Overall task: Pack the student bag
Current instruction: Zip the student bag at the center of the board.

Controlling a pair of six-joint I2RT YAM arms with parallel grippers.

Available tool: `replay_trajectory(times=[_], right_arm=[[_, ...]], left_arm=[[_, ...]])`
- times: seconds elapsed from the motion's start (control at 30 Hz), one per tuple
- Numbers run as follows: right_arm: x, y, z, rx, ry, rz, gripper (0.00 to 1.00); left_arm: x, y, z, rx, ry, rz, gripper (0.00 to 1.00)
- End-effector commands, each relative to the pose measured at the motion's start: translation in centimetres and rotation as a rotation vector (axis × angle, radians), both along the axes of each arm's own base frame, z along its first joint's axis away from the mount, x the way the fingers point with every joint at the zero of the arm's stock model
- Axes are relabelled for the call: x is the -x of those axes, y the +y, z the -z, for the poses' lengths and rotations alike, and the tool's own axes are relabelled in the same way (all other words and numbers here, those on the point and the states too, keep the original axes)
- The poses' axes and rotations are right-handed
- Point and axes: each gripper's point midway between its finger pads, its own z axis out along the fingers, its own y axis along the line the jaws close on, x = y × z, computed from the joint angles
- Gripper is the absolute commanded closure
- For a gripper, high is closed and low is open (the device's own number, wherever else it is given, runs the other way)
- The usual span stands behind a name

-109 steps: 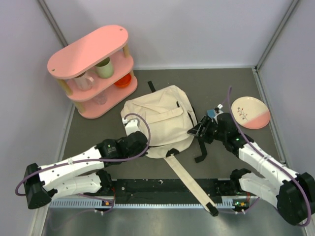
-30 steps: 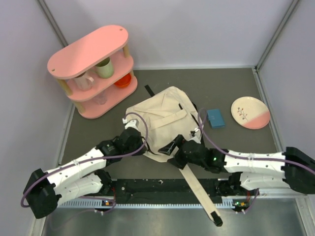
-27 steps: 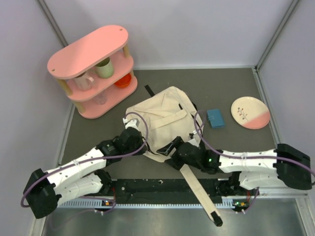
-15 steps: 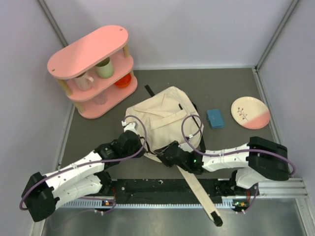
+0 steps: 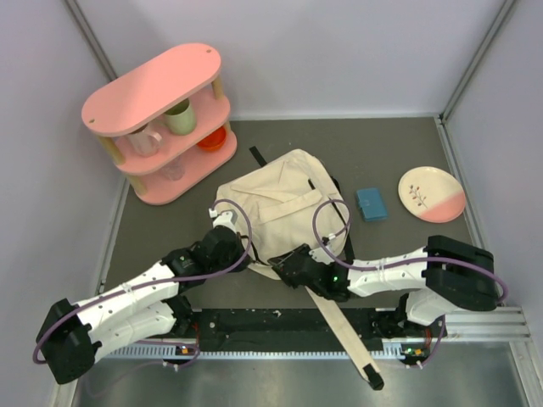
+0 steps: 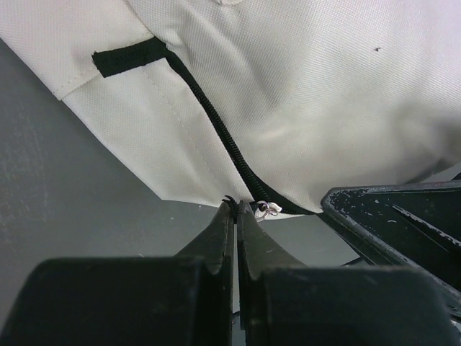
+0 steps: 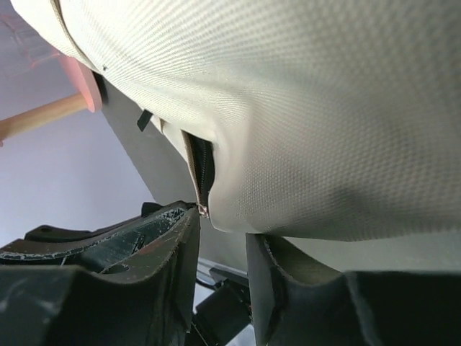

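The student bag (image 5: 280, 203), a cream canvas backpack, lies flat in the middle of the table. Both grippers meet at its near edge. My left gripper (image 5: 254, 259) (image 6: 235, 209) is shut, pinching the black zipper pull cord beside the silver slider (image 6: 266, 209). The black zipper (image 6: 216, 130) runs up across the cloth (image 6: 302, 94). My right gripper (image 5: 284, 261) (image 7: 223, 223) comes in from the right. Its jaws are part open around a rounded fold of the bag's edge (image 7: 324, 108) next to the zipper (image 7: 203, 169), with a gap left lower down between the fingers.
A pink two-tier shelf (image 5: 161, 119) with cups and an orange bowl (image 5: 212, 138) stands at the back left. A blue case (image 5: 372, 204) and a pink-and-white plate (image 5: 431, 194) lie to the right of the bag. One long cream strap (image 5: 339, 322) trails over the near rail.
My right arm has swung left from beside the blue case to the bag's near edge, and its jaws have narrowed around the cloth. The left gripper stays shut on the pull cord.
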Motion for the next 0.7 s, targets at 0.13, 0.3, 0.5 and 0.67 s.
replay_trajectory(times=[0.13, 0.3, 0.5, 0.67], right_arm=[[-1.4, -0.6, 0.5, -0.015, -0.008, 0.120, 0.87], [-1.4, -0.5, 0.8, -0.005, -0.017, 0.106, 1.00], [0.6, -2.5, 1.0, 0.044, -0.062, -0.019, 1.00], [2.2, -6.0, 3.0, 0.059, -0.033, -0.043, 1.00]], left_arm=[[-0.7, -0.4, -1.0, 0.017, -0.052, 0.019, 1.00], [-0.8, -0.5, -1.1, 0.015, -0.061, 0.026, 1.00], [-1.9, 1.9, 0.0, -0.089, -0.061, -0.098, 1.00], [-3.3, 3.7, 1.2, -0.195, -0.028, -0.227, 1.00]])
